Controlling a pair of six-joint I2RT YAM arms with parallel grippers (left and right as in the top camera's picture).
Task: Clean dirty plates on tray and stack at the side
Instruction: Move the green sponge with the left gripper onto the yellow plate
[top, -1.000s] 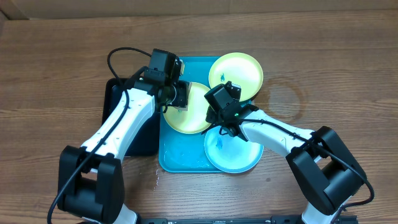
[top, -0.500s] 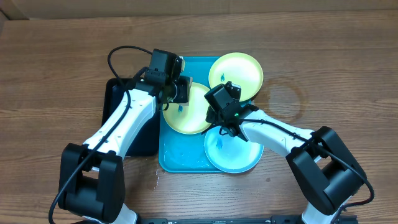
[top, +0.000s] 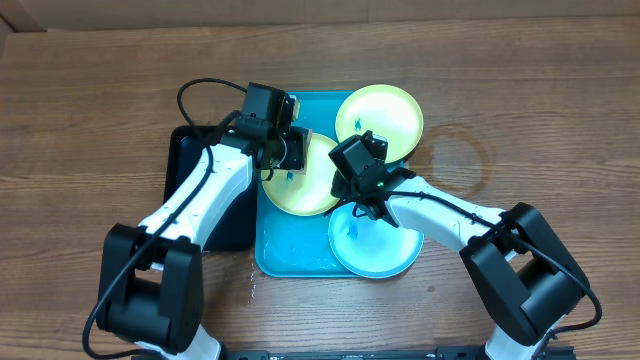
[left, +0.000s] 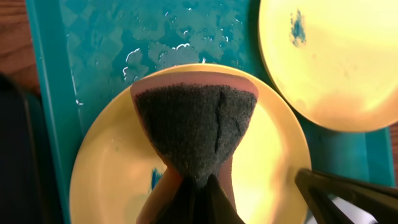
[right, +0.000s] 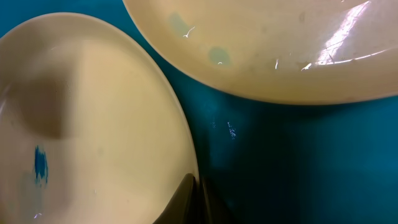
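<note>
The turquoise tray (top: 290, 255) holds three plates. My left gripper (top: 290, 158) (left: 196, 190) is shut on a sponge (left: 196, 121) with a dark scouring face, pressed on the middle yellow-green plate (top: 310, 190) (left: 112, 180), which bears a blue smudge (left: 155, 177). My right gripper (top: 352, 198) (right: 196, 185) is shut on that plate's right rim (right: 93, 118). A second yellow-green plate (top: 380, 112) (left: 336, 68) lies at the tray's far right corner and carries a blue smudge. The light-blue plate (top: 378, 245) sits at the near right, partly under my right arm.
A black tray (top: 185, 185) lies against the turquoise tray's left side, under my left arm. Water drops shine on the tray floor (left: 99, 56). Bare wooden table (top: 540, 120) surrounds both trays, and a faint ring mark (top: 460, 160) shows on the right.
My left gripper has slid the sponge a little toward the far right of the middle plate. The right gripper and the plates have stayed put.
</note>
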